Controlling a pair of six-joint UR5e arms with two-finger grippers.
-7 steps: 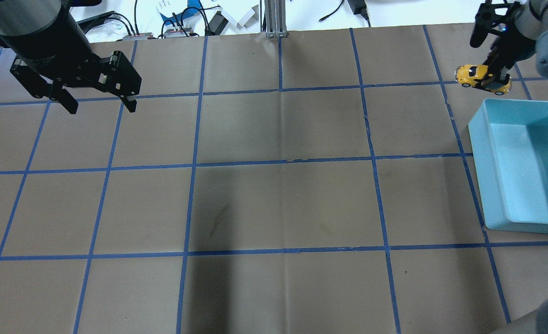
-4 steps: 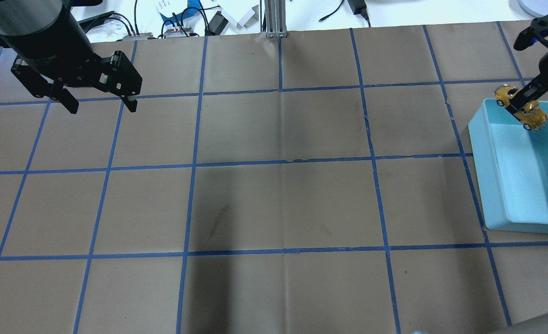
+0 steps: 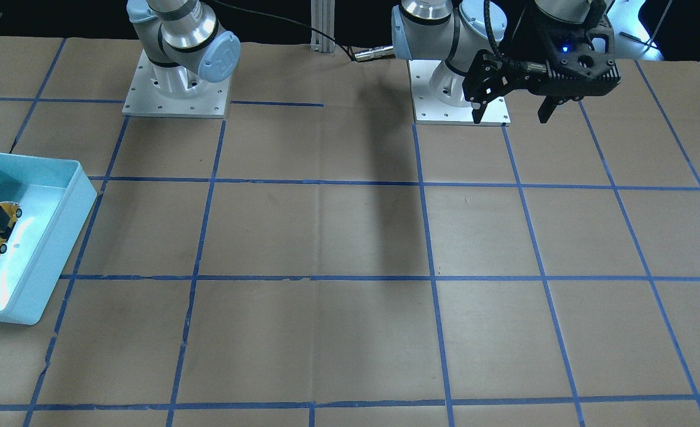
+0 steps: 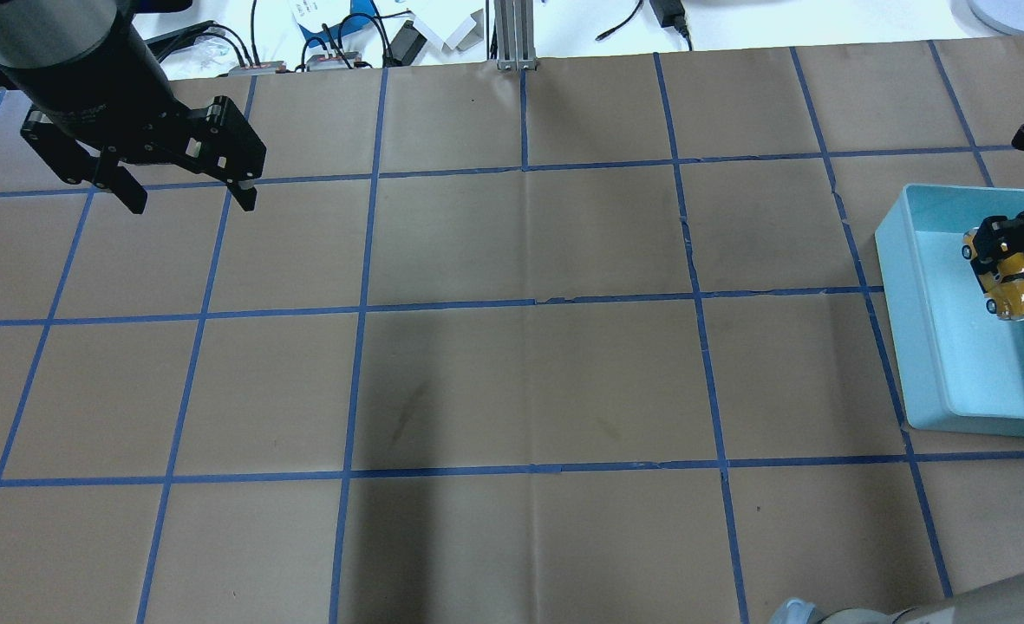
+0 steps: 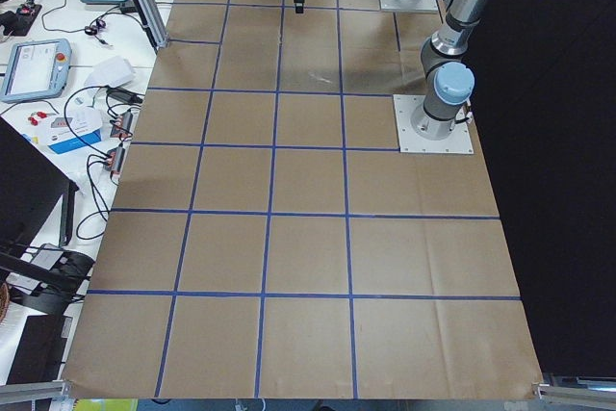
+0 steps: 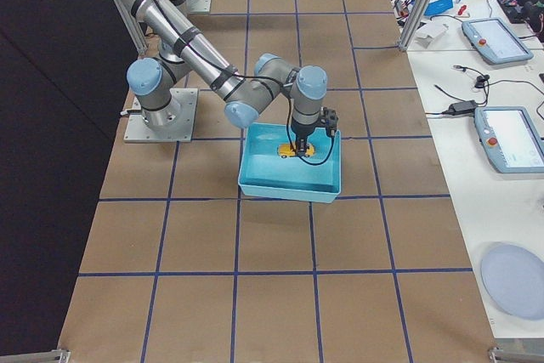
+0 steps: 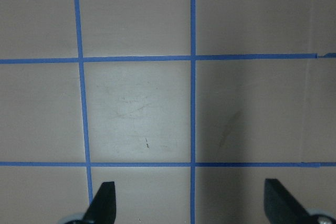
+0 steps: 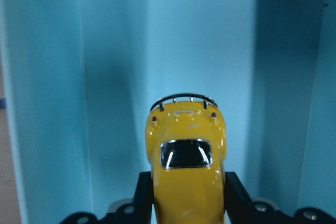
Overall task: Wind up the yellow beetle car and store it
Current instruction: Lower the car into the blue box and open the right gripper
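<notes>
Pretty clearly a robotics lab. Two grey-and-blue robot arms [image 3: 178, 29] are bolted through metal plates [image 3: 207, 104] onto a big counter [image 4: 529, 381] covered in brown paper, with a blue tape grid [image 4: 442, 305] laid over it. Along the far side runs a white counter [image 6: 510, 210] with handheld control tablets [image 6: 510, 138], loose cables [image 6: 463, 108] and aluminium frame posts [image 4: 512, 30]. There's a black backdrop [image 6: 42, 167] behind the arms too.

Overhead and front views opposed across the shared table [image 4: 529, 381], side views endwise, wrist cameras close, downward.
</notes>
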